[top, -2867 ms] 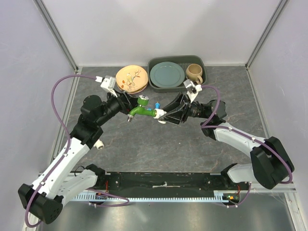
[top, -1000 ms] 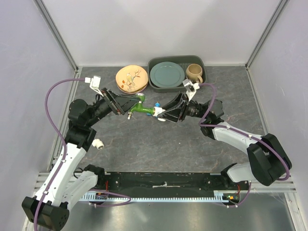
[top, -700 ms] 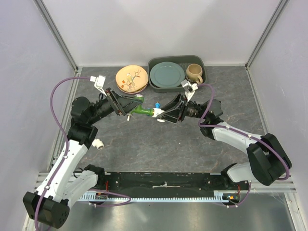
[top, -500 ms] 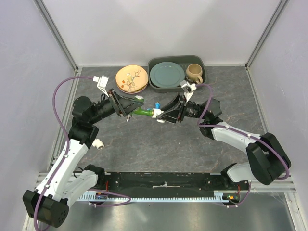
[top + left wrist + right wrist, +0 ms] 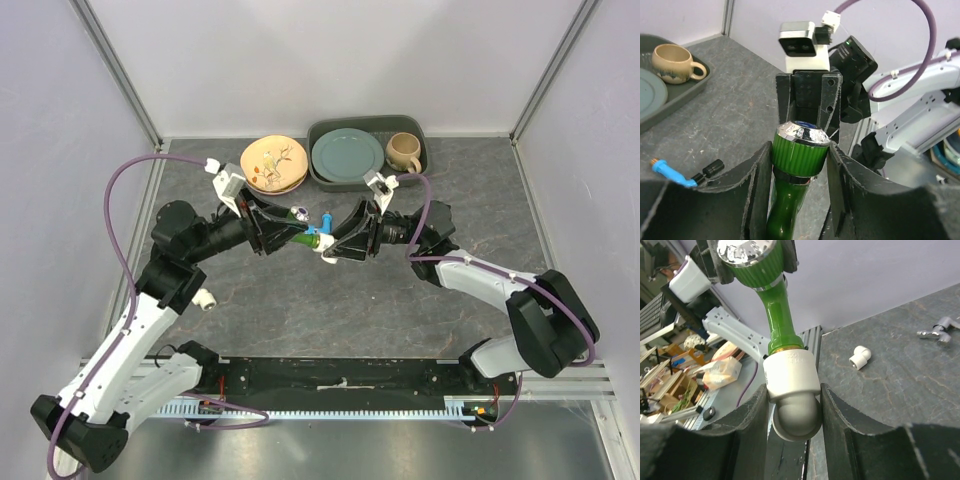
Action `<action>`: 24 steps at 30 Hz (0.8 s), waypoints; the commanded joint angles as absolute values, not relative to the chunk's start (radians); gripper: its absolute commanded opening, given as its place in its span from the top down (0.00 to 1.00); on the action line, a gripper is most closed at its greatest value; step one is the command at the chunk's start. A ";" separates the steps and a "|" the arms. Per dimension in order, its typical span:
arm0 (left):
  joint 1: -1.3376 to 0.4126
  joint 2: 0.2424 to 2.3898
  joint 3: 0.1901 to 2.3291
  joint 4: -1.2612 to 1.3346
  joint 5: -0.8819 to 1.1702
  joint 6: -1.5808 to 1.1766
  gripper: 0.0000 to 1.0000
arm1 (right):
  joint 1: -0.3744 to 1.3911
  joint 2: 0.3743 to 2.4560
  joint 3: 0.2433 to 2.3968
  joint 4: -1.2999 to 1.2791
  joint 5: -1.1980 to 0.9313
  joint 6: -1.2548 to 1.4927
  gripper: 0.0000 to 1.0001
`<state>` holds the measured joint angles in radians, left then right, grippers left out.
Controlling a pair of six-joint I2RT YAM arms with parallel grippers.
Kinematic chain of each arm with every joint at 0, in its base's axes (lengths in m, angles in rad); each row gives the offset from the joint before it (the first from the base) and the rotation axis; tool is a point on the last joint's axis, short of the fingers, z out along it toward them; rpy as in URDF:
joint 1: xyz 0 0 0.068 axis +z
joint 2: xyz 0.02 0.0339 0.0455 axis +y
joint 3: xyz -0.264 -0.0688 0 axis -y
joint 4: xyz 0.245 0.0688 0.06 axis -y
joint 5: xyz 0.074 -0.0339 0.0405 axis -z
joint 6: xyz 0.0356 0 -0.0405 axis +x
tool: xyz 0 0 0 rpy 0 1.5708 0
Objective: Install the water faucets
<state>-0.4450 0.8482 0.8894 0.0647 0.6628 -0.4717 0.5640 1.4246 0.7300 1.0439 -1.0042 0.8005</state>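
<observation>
The bright green faucet (image 5: pixel 303 234) is held in the air between both grippers at mid table. Its threaded end sits in a white elbow fitting (image 5: pixel 325 253). My left gripper (image 5: pixel 287 227) is shut on the faucet's ribbed green knob (image 5: pixel 800 148), one finger on each side. My right gripper (image 5: pixel 338 246) is shut on the white elbow (image 5: pixel 791 377), with the green faucet (image 5: pixel 776 310) rising out of it. The light blue faucet (image 5: pixel 327 218) lies on the table just behind the grippers; it also shows in the left wrist view (image 5: pixel 671 171).
A loose white elbow (image 5: pixel 205 298) lies by the left arm and shows in the right wrist view (image 5: pixel 860 356), near a small grey metal piece (image 5: pixel 939 332). At the back are stacked orange plates (image 5: pixel 273 163) and a grey tray (image 5: pixel 421 133) holding a teal plate and a mug (image 5: pixel 403 152).
My left wrist has rolled on the green faucet and moved nearer the right gripper. The faucet's body is now mostly covered between the two grippers. The right gripper kept hold of the elbow.
</observation>
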 commanded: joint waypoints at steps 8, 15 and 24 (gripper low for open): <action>-0.684 0.825 0.974 -0.267 0.619 -0.075 0.63 | 0.566 1.463 0.790 1.058 -0.893 0.830 1.00; -0.686 0.776 0.957 -0.308 0.577 -0.043 0.51 | 0.565 1.448 0.782 1.058 -0.882 0.825 1.00; -0.686 0.683 0.858 -0.307 0.598 0.067 0.61 | 0.561 1.439 0.781 1.058 -0.890 0.828 1.00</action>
<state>-0.6472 0.7105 0.9024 -0.2401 0.4484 -0.0078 0.5743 1.4521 0.7300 1.0309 -1.0813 0.8009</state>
